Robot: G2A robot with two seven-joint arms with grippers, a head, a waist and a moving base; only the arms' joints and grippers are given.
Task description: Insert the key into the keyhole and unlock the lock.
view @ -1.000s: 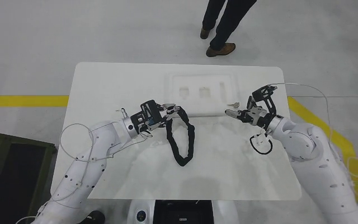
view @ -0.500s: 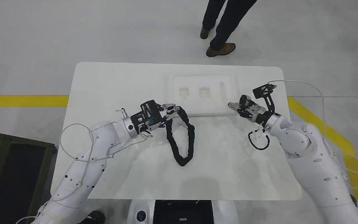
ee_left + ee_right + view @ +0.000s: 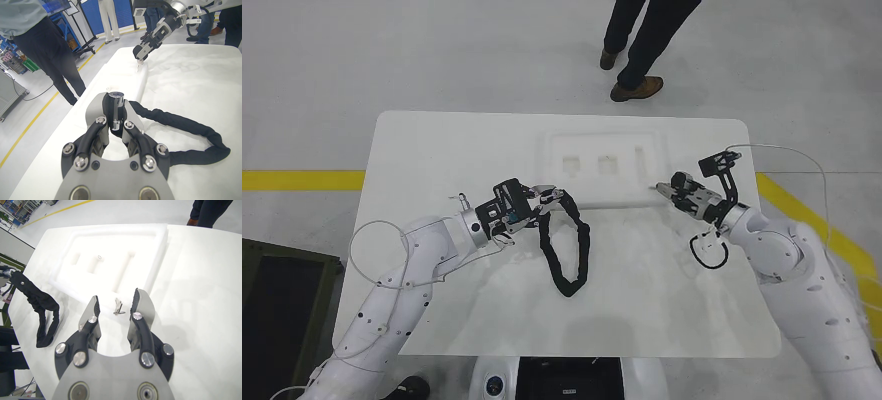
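Observation:
My left gripper [image 3: 114,106] is shut on the chrome lock cylinder [image 3: 115,110] of a black fabric-covered chain lock [image 3: 567,250], keyhole end facing away from the wrist. The chain [image 3: 189,132] trails in a loop on the table. A small silver key [image 3: 117,308] on a ring lies on the near corner of the white foam tray [image 3: 117,234]. My right gripper [image 3: 115,303] is open just above the key, one finger on either side of it. In the top view the right gripper [image 3: 670,189] sits at the tray's right corner and the left gripper [image 3: 542,197] by its left front corner.
The white foam tray [image 3: 552,170] with three recesses lies at the table's back middle. The white table [image 3: 442,150] has free room in front and to the sides. A person's legs [image 3: 642,45] stand on the floor beyond the far edge.
My right gripper has moved back toward the tray's corner, over the key. The left arm with the lock has stayed still.

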